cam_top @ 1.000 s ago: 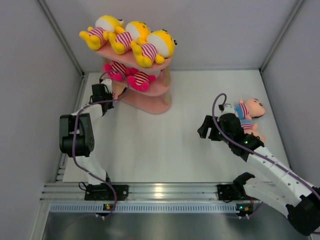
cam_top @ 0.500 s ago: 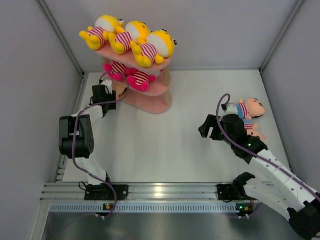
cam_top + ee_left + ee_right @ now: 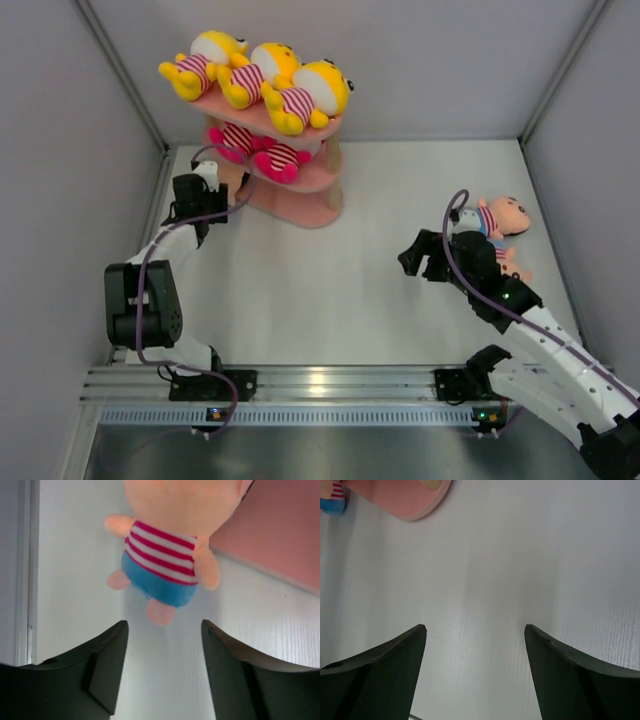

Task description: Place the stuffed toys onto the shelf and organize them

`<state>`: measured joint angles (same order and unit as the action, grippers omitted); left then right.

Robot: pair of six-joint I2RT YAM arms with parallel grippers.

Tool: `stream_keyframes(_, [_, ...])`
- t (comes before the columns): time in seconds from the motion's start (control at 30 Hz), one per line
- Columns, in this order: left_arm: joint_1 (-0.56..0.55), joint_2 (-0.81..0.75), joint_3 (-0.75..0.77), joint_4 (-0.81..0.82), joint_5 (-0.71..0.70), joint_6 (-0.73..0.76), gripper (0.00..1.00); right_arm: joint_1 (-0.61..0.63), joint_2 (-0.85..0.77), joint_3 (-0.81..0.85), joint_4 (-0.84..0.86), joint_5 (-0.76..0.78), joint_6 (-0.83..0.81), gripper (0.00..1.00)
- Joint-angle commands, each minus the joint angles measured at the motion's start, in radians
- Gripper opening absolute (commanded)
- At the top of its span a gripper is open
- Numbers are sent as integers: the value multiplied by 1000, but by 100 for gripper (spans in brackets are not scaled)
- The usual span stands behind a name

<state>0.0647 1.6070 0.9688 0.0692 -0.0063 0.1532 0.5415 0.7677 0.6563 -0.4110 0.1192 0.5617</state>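
Observation:
The pink shelf [image 3: 318, 180] stands at the back left. Three yellow toys [image 3: 270, 75] lie on its top board and two pink-and-white toys [image 3: 262, 148] on the middle board. My left gripper [image 3: 213, 180] is open and empty at the shelf's left end. In the left wrist view [image 3: 164, 629] a peach-faced toy [image 3: 165, 560] lies just beyond its fingertips, beside the bottom board [image 3: 280, 535]. My right gripper [image 3: 420, 256] is open and empty over bare table [image 3: 475, 627]. Two more peach-faced toys lie at the right: one [image 3: 496, 216] in the open, one [image 3: 508, 262] partly under the right arm.
Grey walls close the table in at the back and on both sides. The shelf's bottom board [image 3: 405, 497] shows at the top left of the right wrist view. A metal rail [image 3: 320, 385] runs along the near edge.
My left arm has drawn back a little to the left, its elbow swinging outward. My right arm has shifted slightly to the right. The toys have not moved.

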Motion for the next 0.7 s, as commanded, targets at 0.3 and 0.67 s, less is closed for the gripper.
stream_keyframes(0.3, [133,-193,-146,-80,91,-3,31,14,-53,-15,1,-6,18,80])
stream_keyframes(0.67, [147,14,-67,67,215,-47,50,14,-96,-32,-28,28,14,80])
